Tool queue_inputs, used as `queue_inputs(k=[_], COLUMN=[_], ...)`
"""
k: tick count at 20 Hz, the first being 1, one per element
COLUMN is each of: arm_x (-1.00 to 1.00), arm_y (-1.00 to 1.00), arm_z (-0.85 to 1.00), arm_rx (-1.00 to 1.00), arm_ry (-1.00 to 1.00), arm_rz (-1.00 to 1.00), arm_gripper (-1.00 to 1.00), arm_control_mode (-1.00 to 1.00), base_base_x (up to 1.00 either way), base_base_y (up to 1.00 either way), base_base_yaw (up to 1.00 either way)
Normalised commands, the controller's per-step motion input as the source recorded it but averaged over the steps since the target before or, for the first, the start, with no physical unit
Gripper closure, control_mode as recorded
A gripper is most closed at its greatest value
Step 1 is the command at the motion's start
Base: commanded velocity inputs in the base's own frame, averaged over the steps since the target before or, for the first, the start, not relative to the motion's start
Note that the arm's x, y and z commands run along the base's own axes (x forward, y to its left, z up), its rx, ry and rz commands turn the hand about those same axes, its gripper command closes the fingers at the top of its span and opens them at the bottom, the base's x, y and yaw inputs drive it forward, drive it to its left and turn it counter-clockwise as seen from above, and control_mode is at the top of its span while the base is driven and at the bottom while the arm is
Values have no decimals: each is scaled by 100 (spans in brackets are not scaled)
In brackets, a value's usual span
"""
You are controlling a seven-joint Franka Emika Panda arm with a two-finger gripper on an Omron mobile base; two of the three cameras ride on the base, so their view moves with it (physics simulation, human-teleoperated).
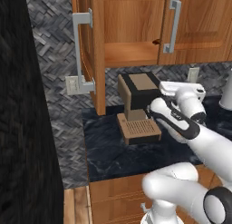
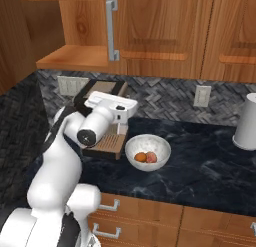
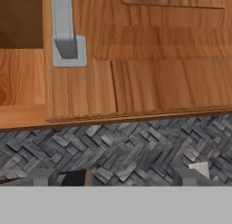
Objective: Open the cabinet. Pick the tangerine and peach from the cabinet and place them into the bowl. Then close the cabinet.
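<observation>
Both fruits are seen lying in the bowl (image 2: pixel 148 152) on the worktop (image 2: pixel 200 161), just beside the coffee machine (image 2: pixel 102 118): the tangerine (image 2: pixel 141 157) on the side nearer that machine, the peach (image 2: pixel 151 157) touching it. The picking is judged done; closing remains. The cabinet (image 1: pixel 131 28), above the coffee machine, stands with its left door (image 1: pixel 88 51) swung out. The gripper (image 3: pixel 115 177) is held up facing the cabinet with its fingers (image 3: pixel 44 177) spread wide and nothing held. The swung-out door must next be reached and pushed shut.
</observation>
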Motion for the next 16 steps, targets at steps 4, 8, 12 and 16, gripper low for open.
queue_inputs(k=[4,8,12,16], arm_x=[-100,-100,-100,-100], arm_y=[2,1,18,35], arm_z=[100,100,100,95], arm_rx=[17,14,5,0], arm_ry=[10,19,36,44], arm_rz=[-2,0,1,10], arm_gripper=[-100,-100,-100,-100], arm_control_mode=[-100,-100,-100,-100], base_base_x=[0,0,0,0], base_base_y=[0,0,0,0], base_base_yaw=[0,0,0,0])
